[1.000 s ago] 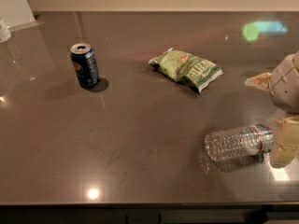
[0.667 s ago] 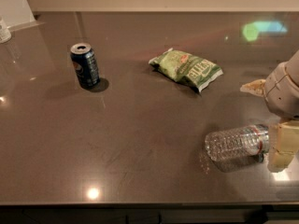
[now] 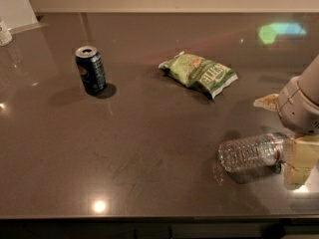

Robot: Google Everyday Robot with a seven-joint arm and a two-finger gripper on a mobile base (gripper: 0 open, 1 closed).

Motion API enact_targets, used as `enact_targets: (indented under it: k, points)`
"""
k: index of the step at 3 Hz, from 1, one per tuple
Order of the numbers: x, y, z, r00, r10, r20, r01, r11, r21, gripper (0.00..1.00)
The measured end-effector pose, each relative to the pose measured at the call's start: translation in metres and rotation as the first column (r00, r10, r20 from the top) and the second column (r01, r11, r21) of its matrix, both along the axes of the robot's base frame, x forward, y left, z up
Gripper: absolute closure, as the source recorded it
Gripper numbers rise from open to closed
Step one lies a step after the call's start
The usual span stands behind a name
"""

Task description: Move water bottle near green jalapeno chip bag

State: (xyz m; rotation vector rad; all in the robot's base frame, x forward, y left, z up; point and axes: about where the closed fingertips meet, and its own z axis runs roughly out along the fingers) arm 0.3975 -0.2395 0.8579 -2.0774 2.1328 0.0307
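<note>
The water bottle [image 3: 249,153] lies on its side on the dark table at the right front, with its cap end pointing right. The green jalapeno chip bag [image 3: 198,74] lies flat further back, near the table's middle, well apart from the bottle. My gripper [image 3: 284,131] comes in from the right edge, low over the bottle's cap end. It is open: one cream finger [image 3: 266,102] is behind the bottle and the other [image 3: 303,156] is at the cap, hiding it. The bottle rests on the table.
A dark blue soda can [image 3: 90,69] stands upright at the back left. A white object [image 3: 5,32] sits at the far left edge. The table's front edge [image 3: 149,217] runs along the bottom. Light glares show on the surface.
My gripper has moved down, closer to the bottle's cap end. The bottle, bag and can have not moved.
</note>
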Motion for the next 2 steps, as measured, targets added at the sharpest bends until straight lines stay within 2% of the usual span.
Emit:
enact_targets:
  k: [1, 2]
  points:
    - [-0.0027, -0.0009, -0.0063, 1.0, 0.002, -0.007, -0.002, 1.0, -0.001, 0.18]
    - [-0.0023, -0.0028, -0.0099, 1.0, 0.001, -0.007, -0.001, 1.0, -0.001, 0.42]
